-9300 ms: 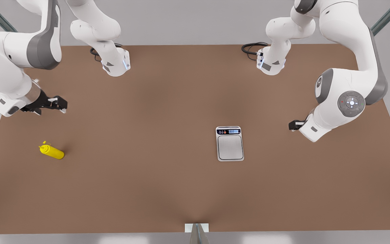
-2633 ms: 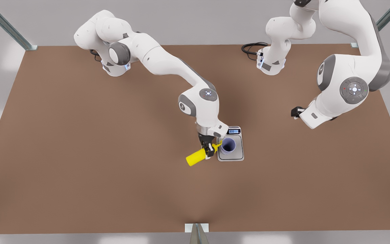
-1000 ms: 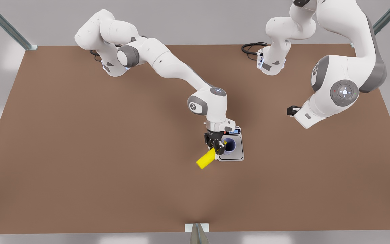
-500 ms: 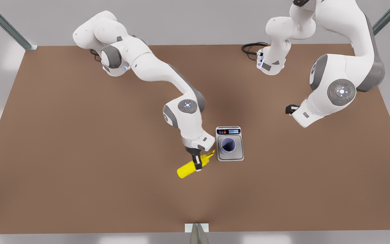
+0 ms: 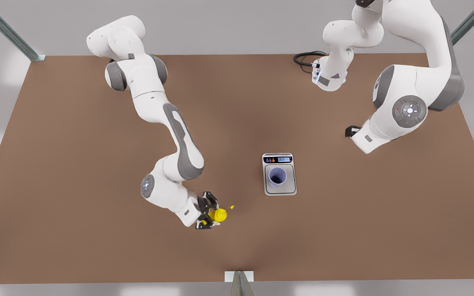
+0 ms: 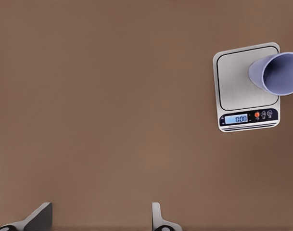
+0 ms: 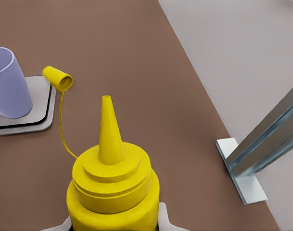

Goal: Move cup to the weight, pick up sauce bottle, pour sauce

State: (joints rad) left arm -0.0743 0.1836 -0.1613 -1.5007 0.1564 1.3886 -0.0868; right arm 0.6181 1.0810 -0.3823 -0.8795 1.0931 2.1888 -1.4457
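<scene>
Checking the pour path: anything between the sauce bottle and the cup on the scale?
Nothing visible. The right pincer holds the sauce bottle upright beside the weight. Bare table lies between it and the cup on the weight. The left pincer waits open, off that path.

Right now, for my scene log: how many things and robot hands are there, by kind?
Cup: 1, on the scale
Scale: 1
Sauce bottle: 1, held by the right hand
Robot hands: 2; the left hand waits open at the front view's right
Total: 5
</scene>
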